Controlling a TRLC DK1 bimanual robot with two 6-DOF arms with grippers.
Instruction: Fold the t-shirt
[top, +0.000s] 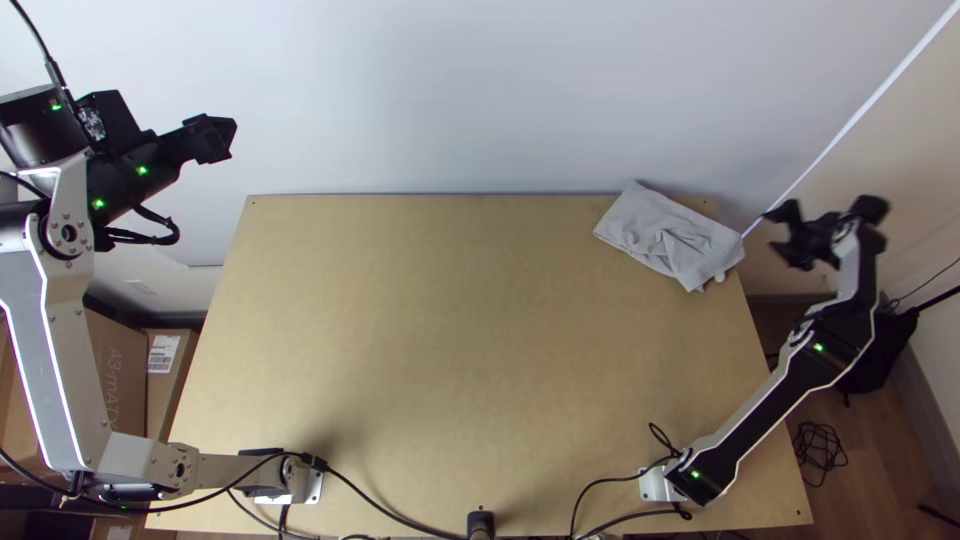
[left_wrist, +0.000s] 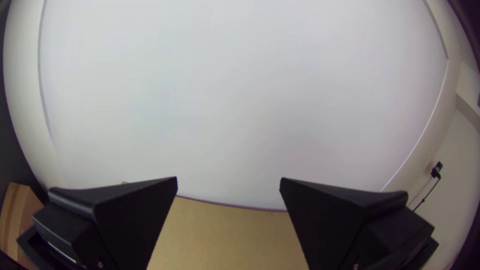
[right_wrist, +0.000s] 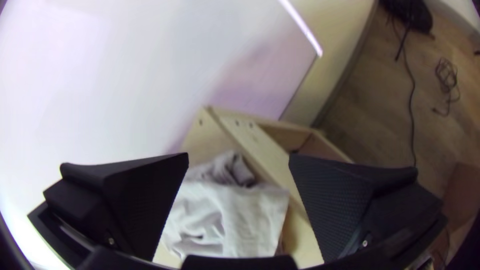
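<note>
Table (top: 450, 350), light wood, starts at the bottom of the top view, with the left arm's base (top: 300, 482) at lower left and the right arm's base (top: 658, 485) at lower right. At the right, just off the table's side, hangs the right gripper (top: 780, 236), its pincer spread wide. Near it, at upper right on the table's far corner, lies the t-shirt (top: 665, 235), a compact, wrinkled bundle (rather a slanted one), its long axis running from upper left down to lower right. At upper left the left gripper (top: 222, 140) points rightward, pincer spread too, before the pale wall (top: 450, 90).
</note>
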